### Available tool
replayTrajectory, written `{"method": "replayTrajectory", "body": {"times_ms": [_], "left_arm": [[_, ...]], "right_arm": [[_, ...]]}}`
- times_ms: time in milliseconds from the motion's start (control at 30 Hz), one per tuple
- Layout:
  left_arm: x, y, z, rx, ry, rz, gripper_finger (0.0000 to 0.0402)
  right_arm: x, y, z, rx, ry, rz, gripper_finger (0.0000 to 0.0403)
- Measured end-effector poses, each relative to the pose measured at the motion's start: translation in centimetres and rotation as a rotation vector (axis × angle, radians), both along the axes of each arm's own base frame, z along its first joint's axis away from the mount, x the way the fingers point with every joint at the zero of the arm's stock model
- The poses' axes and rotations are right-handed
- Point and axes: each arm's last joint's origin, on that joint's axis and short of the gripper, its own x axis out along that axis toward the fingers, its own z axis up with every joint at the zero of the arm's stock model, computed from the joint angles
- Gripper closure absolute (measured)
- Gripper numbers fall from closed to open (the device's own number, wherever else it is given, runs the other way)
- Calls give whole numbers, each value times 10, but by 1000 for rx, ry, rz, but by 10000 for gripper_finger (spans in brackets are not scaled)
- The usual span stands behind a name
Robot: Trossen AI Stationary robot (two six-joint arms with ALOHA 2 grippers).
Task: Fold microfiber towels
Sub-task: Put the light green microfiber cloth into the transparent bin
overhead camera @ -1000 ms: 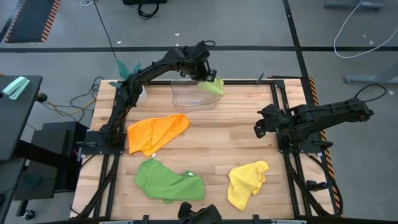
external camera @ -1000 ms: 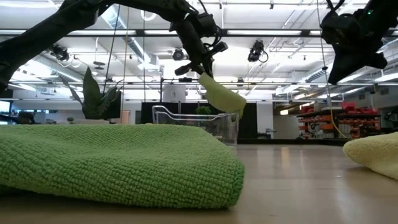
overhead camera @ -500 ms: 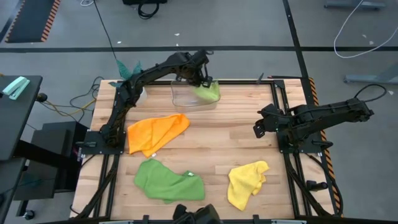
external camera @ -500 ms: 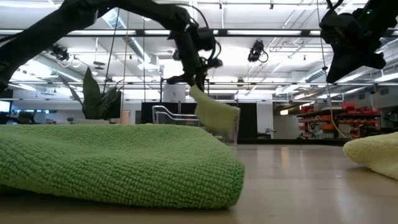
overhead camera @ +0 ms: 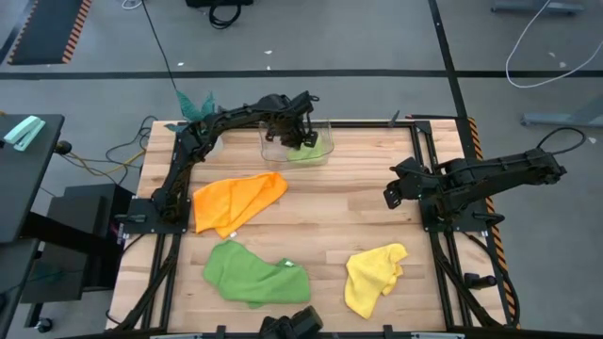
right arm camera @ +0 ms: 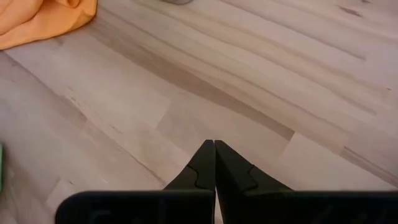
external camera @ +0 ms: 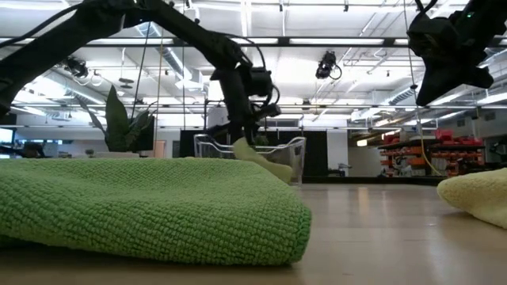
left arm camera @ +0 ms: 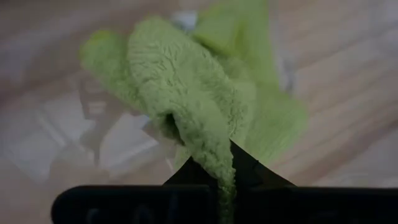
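Wooden tabletop (overhead camera: 349,217) lying pale and planked, framed by black rails along both sides. Clear plastic bin (overhead camera: 275,143) sitting at the far edge, near the middle; in the low view (external camera: 289,150) its see-through walls are standing upright. Teal-leaved plant (overhead camera: 193,100) sticking out just past the far left corner; in the low view its dark leaves (external camera: 119,119) are rising well to the left of the bin. Grey floor (overhead camera: 377,38) spreading around the tabletop, crossed by dark seams, with 1 white cable (overhead camera: 542,52) looping at the far right. Dark cabinet (overhead camera: 24,179) standing off the left side, a pale green item (overhead camera: 23,132) resting on it.
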Motion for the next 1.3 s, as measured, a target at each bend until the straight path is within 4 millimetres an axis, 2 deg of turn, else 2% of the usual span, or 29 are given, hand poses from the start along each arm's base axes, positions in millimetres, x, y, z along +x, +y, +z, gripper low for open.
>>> {"method": "replayTrajectory", "body": {"times_ms": [133, 233, 567, 767, 1067, 1300], "left_arm": [[-13, 4, -17, -68, 54, 29, 374], [-17, 7, -21, -71, 63, 31, 361], [-21, 15, -20, -40, 46, 2, 327], [-27, 21, -10, -12, 37, 16, 292], [-33, 18, -5, 53, 126, -20, 254], [-32, 16, -3, 65, 129, -40, 239]], "right_arm": [[0, 0, 0, 4, 1, 2, 397], [0, 0, 0, 5, 1, 3, 397], [0, 0, 0, 5, 2, 4, 396], [0, 0, 0, 0, 6, 12, 396], [0, 0, 0, 0, 6, 13, 396], [0, 1, 0, 18, 9, 22, 396]]}}
